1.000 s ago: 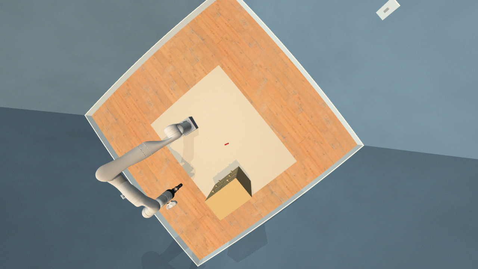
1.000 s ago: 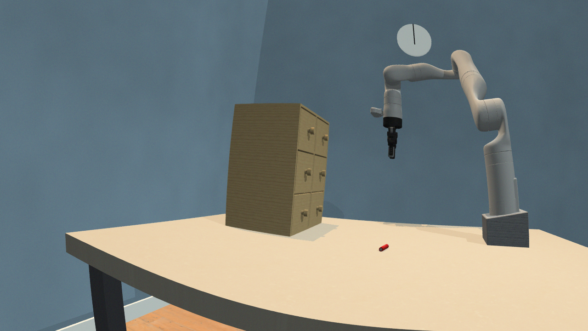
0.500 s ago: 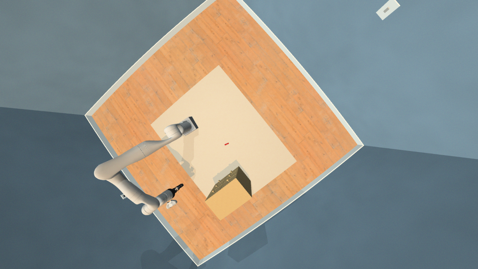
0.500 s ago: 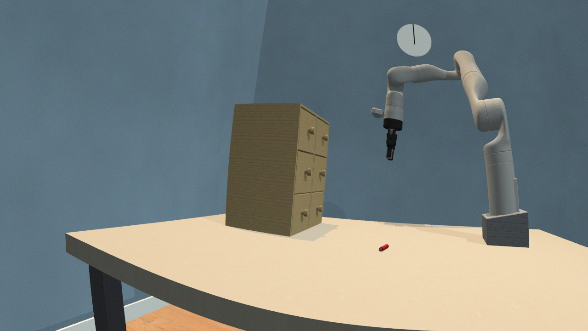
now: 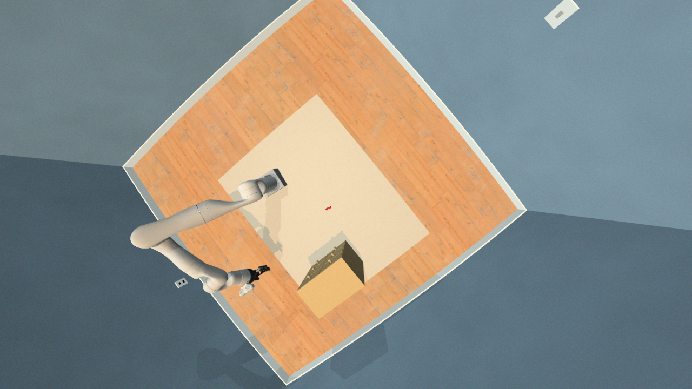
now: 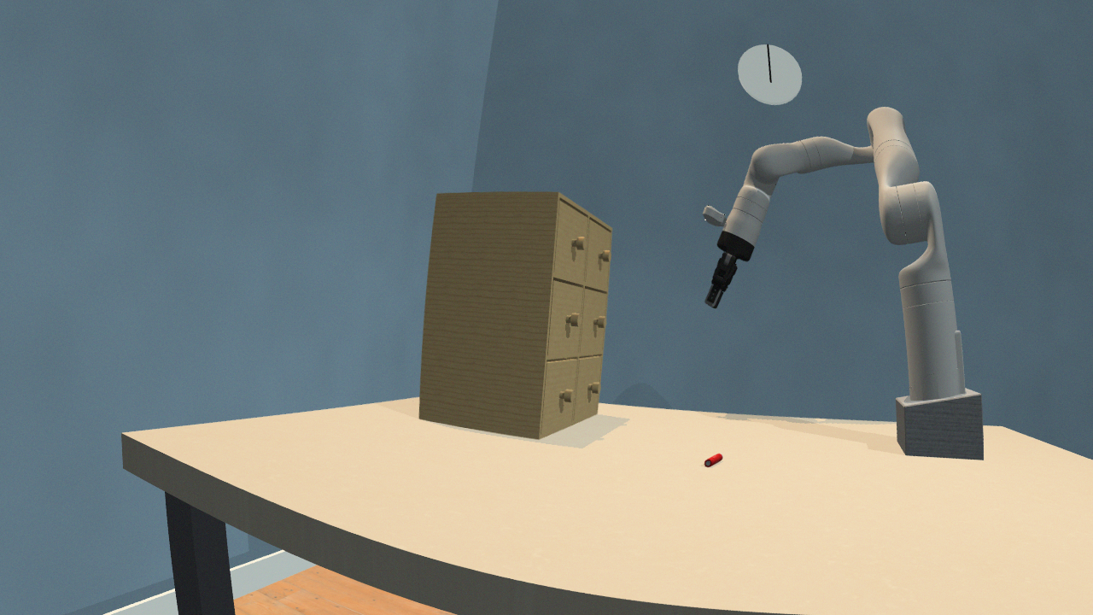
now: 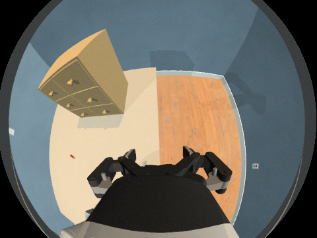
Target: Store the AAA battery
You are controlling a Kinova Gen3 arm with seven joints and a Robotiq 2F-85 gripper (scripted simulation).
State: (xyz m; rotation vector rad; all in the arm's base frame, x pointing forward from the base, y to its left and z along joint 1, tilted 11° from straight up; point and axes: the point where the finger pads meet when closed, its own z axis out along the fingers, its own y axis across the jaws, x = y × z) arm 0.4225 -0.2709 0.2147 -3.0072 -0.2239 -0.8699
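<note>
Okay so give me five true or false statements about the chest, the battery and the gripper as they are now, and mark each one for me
1. The red AAA battery lies on its side on the table. True.
2. The gripper is shut on the battery. False: it is open with nothing between its fingers.
3. The chest has six drawers. True.
4. One top drawer is pulled halfway out. False: all the drawer fronts sit about flush with the chest.
5. The battery is behind the chest. False: it lies out in front of the side with the knobs.
</note>
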